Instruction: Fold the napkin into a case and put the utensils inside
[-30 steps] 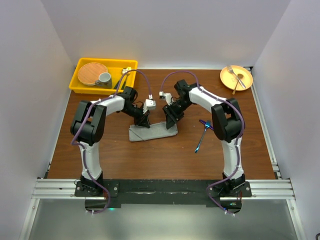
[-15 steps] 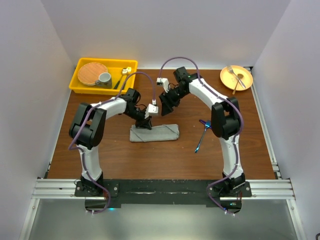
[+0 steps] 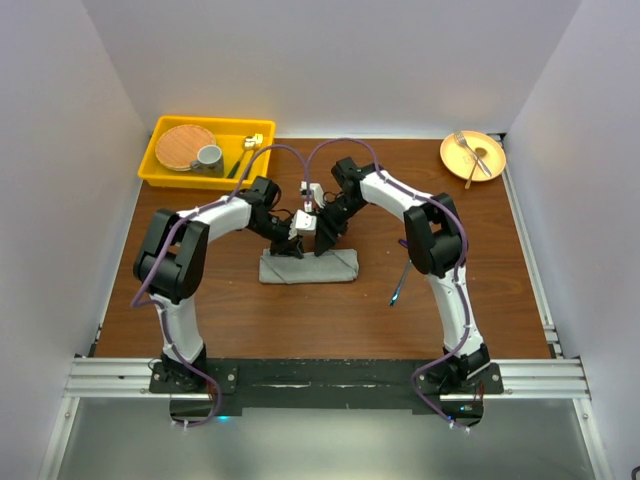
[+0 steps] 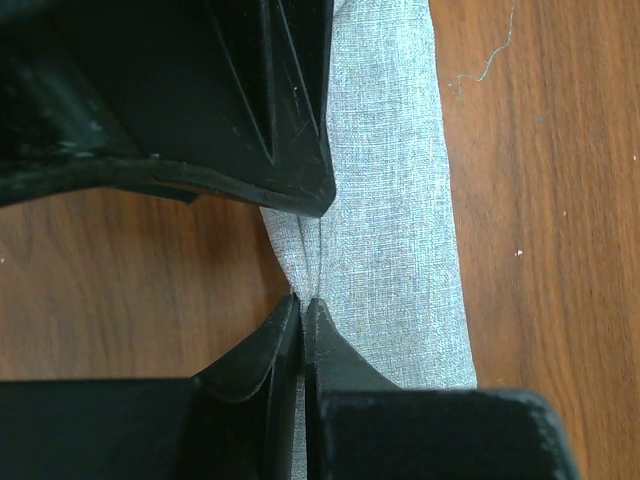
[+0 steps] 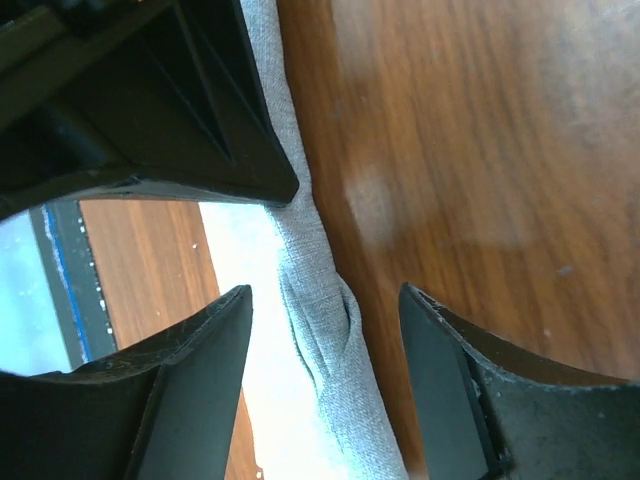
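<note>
The grey napkin (image 3: 310,266) lies as a narrow oblong case in the middle of the table. My left gripper (image 3: 290,246) is at its left far edge, and in the left wrist view it (image 4: 303,298) is shut on a pinched fold of the cloth (image 4: 390,200). My right gripper (image 3: 322,240) is just to the right of it. In the right wrist view it (image 5: 325,295) is open, its jaws on either side of a puckered edge of the cloth (image 5: 325,345). The blue-handled utensils (image 3: 399,287) lie to the right, partly hidden by the right arm.
A yellow bin (image 3: 165,176) at the back left holds a wicker plate (image 3: 184,146), a grey cup (image 3: 209,157) and gold-headed cutlery (image 3: 250,142). An orange plate (image 3: 488,165) with a silver fork (image 3: 466,146) sits at the back right.
My right gripper left the napkin's right end, rose toward the back, then came down close beside the left gripper. The napkin's right end now lies flat. The left gripper stayed.
</note>
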